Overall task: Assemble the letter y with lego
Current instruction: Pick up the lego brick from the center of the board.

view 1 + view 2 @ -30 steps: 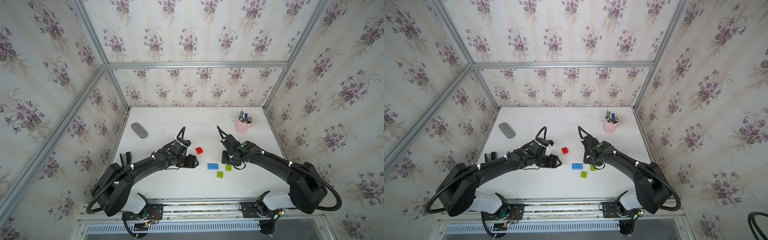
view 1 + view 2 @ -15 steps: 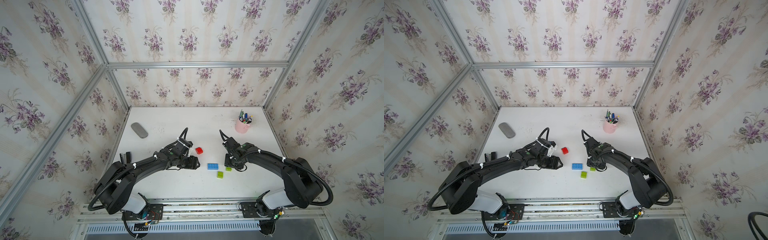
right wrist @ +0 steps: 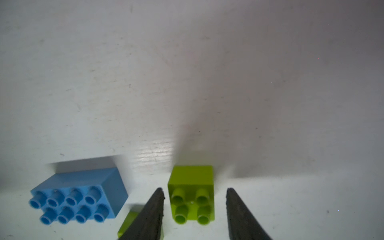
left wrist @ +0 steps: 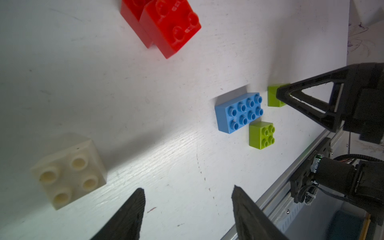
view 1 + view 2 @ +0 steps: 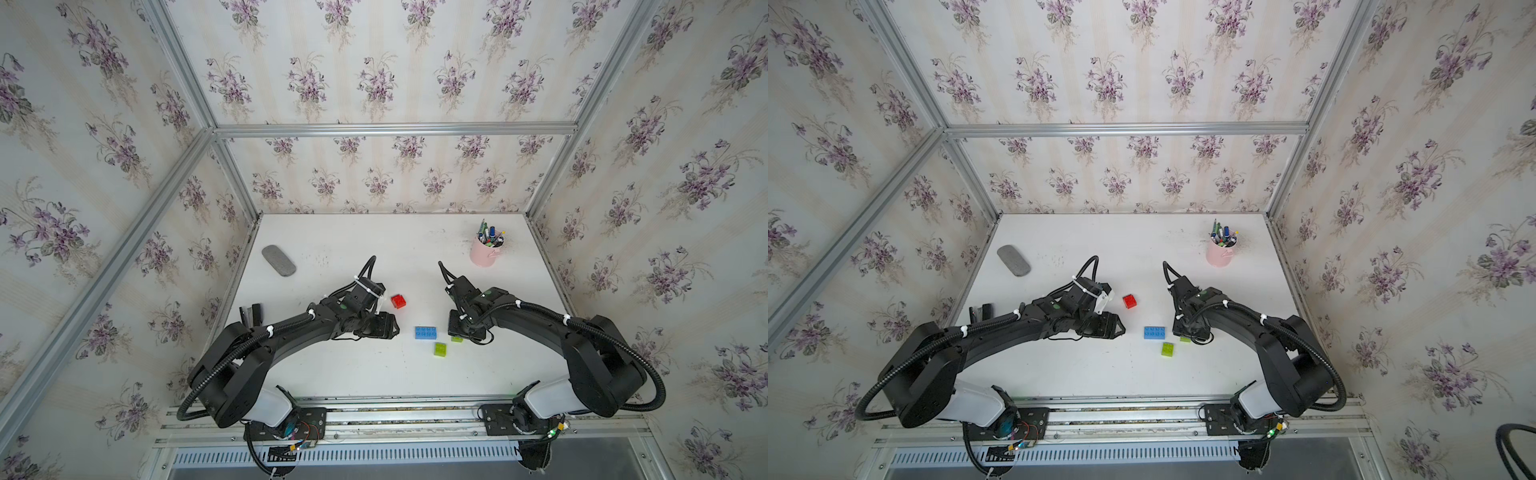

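Right gripper (image 3: 193,189) stands open astride 1 lime-green brick (image 3: 191,180) on the white table (image 5: 374,374), a gap visible at each finger; the blue brick (image 3: 76,187) lies just beside it, the second lime-green brick (image 4: 261,135) just beside the blue. Left gripper (image 4: 188,187) is open and empty, the cream-white brick (image 4: 68,168) loose just outside 1 finger, the 2 red bricks (image 4: 166,27) touching each other, farther off.
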Robot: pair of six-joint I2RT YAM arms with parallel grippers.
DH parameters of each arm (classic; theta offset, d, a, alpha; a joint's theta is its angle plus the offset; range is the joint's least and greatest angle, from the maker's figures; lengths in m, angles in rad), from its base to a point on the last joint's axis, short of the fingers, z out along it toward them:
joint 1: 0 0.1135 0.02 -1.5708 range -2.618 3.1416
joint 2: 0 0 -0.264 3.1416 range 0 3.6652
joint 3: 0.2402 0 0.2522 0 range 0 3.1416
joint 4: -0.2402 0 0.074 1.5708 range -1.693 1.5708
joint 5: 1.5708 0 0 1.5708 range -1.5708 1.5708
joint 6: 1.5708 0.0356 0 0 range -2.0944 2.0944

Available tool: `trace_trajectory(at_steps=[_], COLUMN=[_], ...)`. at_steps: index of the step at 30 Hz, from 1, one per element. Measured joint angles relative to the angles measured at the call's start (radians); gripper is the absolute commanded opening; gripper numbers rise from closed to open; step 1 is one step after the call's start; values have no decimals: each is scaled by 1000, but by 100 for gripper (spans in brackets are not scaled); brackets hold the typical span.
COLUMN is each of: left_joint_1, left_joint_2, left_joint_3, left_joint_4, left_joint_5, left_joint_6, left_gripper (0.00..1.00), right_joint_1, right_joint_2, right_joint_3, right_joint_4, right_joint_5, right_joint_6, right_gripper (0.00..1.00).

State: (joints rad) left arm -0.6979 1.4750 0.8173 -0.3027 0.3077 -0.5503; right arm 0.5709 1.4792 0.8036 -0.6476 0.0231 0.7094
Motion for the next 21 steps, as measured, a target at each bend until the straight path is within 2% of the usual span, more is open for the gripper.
trace_trajectory(at_steps=[9,15,21], left_joint_1=[0,0,0], left_joint_2=[-2,-2,-2], left_joint_3=[-6,-6,-6], left_joint_4=[0,0,0], left_joint_5=[-10,-13,-14], left_joint_6=[0,0,0], left_gripper=[68,68,68], right_joint_1=[0,0,2], right_joint_2=[12,19,12], right_joint_3=[3,3,37], right_joint_4=[1,3,-6], right_joint_5=[-13,-14,-13], right_joint_6=[-9,-22,-30], right_gripper=[38,27,25])
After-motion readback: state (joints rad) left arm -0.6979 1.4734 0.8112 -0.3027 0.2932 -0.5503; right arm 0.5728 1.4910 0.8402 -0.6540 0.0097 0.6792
